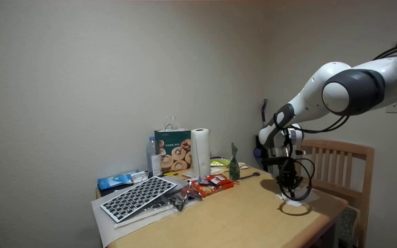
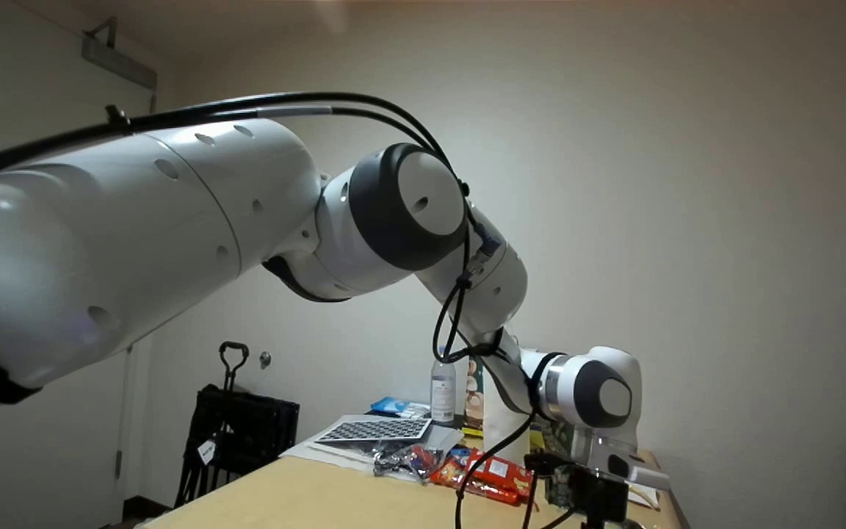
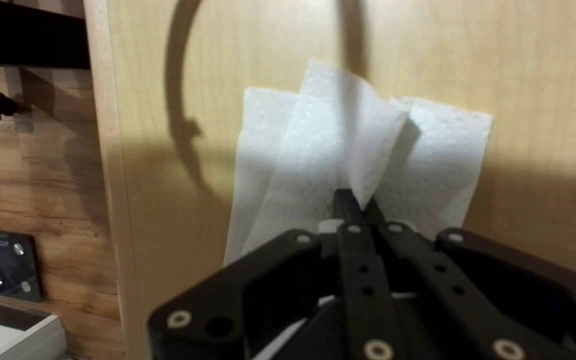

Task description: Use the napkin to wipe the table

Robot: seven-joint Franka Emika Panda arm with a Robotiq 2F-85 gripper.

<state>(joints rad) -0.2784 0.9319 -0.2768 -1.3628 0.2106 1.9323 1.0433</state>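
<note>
The white napkin (image 3: 288, 165) lies folded and crumpled on the wooden table (image 3: 178, 290) in the wrist view. My gripper (image 3: 361, 202) is shut on a raised fold of it, with the rest spread around the fingers on the tabletop. In an exterior view the gripper (image 1: 291, 193) points down over the napkin (image 1: 296, 204), near the table's right end. The light wooden table (image 1: 240, 217) also shows there. In an exterior view only the upper part of the gripper (image 2: 598, 503) shows; its fingertips and the napkin are out of frame.
A black-and-white checkered board (image 1: 139, 198), red snack packets (image 1: 215, 184), a paper towel roll (image 1: 201, 151), a green bag (image 1: 173, 151), a bottle (image 1: 153, 158) and a green packet (image 1: 234, 165) stand or lie along the back and left. A wooden chair (image 1: 365, 179) stands beside the right end. The table edge (image 3: 113, 200) is left in the wrist view.
</note>
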